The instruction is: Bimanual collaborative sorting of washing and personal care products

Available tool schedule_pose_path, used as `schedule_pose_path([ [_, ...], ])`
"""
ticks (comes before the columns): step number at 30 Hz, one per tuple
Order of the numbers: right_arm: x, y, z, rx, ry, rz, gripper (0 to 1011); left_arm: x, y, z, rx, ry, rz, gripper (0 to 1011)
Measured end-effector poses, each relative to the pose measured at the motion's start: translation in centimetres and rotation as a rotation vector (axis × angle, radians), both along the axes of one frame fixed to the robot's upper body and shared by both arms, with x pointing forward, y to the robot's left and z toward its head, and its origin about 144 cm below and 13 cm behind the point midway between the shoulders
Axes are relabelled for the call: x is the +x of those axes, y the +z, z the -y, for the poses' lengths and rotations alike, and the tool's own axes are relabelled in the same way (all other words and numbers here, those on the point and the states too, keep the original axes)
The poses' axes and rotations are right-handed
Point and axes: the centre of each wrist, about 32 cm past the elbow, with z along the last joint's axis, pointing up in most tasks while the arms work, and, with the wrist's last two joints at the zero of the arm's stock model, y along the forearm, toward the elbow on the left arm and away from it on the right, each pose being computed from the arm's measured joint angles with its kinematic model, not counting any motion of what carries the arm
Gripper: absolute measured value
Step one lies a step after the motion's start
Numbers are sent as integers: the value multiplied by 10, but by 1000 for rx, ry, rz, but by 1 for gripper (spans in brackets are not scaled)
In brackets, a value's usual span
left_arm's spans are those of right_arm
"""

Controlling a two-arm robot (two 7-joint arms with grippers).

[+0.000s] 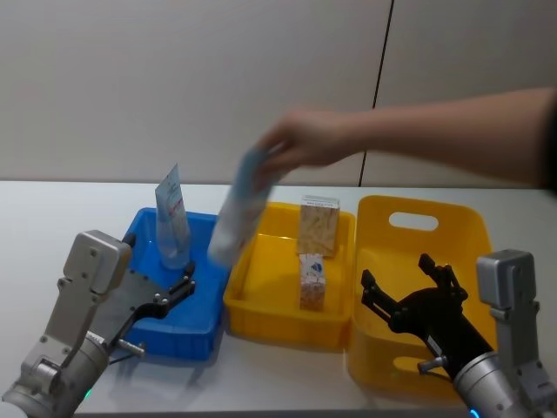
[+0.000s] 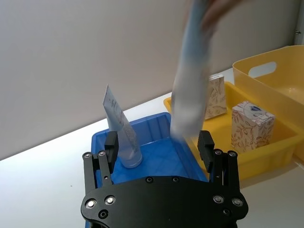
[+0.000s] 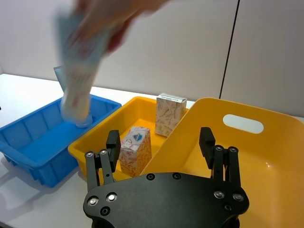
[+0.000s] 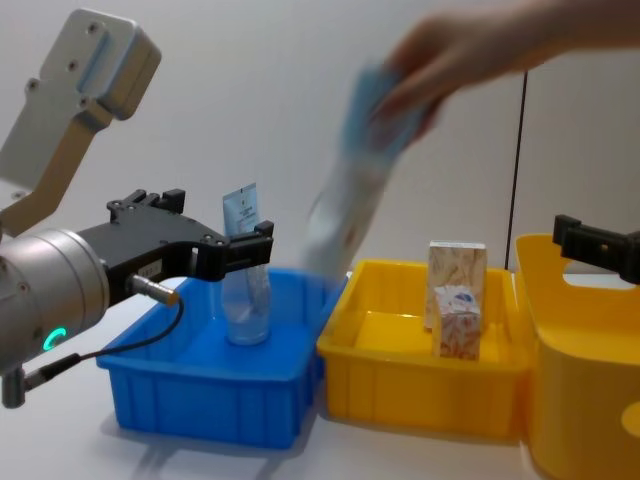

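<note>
person's hand [image 1: 305,139]: reaches in from the right, above the bins, and grips the upper end of the held tube.
held tube [image 1: 239,213]: pale blue and white, blurred, tilted with its top toward the hand. Its lower end hangs over the line where the blue bin meets the low yellow bin. Whether it touches either rim cannot be told.
standing tube [image 1: 171,222]: upright in the blue bin, cap end down on the floor and flat crimped end up, toward the bin's back-left part.
blue bin [image 1: 187,335]: leftmost of three bins on the white table [image 1: 70,209], its side against the low yellow bin.
low yellow bin [image 1: 287,326]: in the middle, holding two cartons.
rear carton [image 1: 318,225]: beige with a leaf pattern, upright near the back wall.
front carton [image 1: 312,280]: same pattern with a blue mark on its top, upright, just in front of the rear carton.
tall yellow bin [image 1: 452,209]: rightmost, with a handle slot in its far wall, standing against the low yellow bin.
left gripper [image 1: 178,290]: at the blue bin's near-left corner, just above the rim, pointing in toward the standing tube. Its jaws are spread wide and hold nothing.
right gripper [image 1: 396,274]: above the near side of the tall yellow bin, jaws spread wide with nothing between them.
</note>
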Motion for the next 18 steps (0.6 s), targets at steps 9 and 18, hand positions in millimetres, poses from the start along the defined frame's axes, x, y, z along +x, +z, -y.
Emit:
schedule_pose_path([
  [9,0,0,0,0,0,0,1004,0,0,0,0,0,0,1002],
  [18,0,0,0,0,0,0,1004,0,0,0,0,0,0,1001],
])
